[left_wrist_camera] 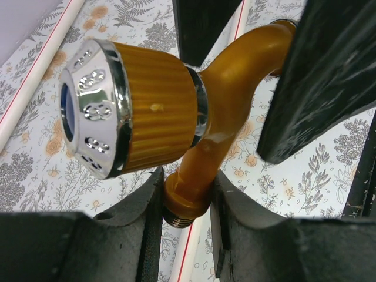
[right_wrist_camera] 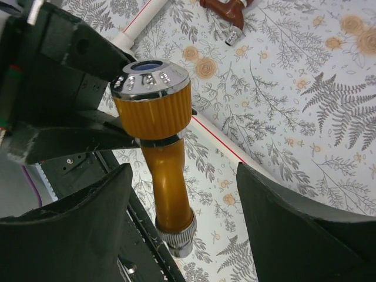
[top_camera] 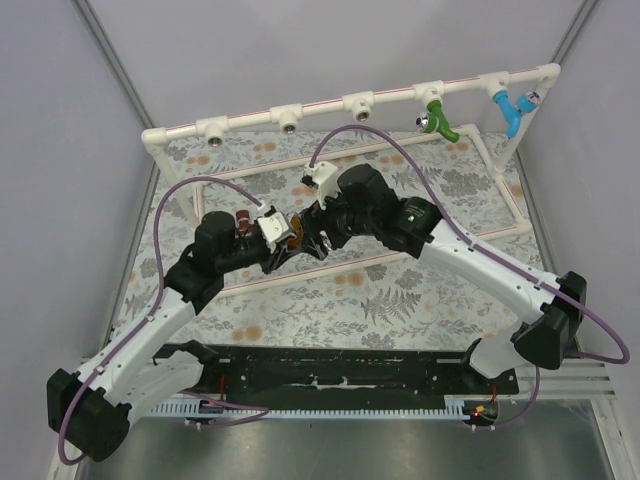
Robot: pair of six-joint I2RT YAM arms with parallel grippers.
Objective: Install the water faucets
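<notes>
Left gripper (left_wrist_camera: 187, 197) pinches the orange-yellow faucet (left_wrist_camera: 153, 111) by its threaded stem above the floral mat (right_wrist_camera: 294, 88), while the right gripper (right_wrist_camera: 183, 179) stands wide astride its neck, which runs lengthwise between the fingers.

Both arms reaching forward and bending inward, elbows out, wrists nearly meeting at the middle — left hand (top_camera: 281, 238) clamped on the orange-yellow faucet (left_wrist_camera: 147, 111), right hand (top_camera: 318, 236) facing it, fingers (right_wrist_camera: 88, 223) spread wide either side.
</notes>
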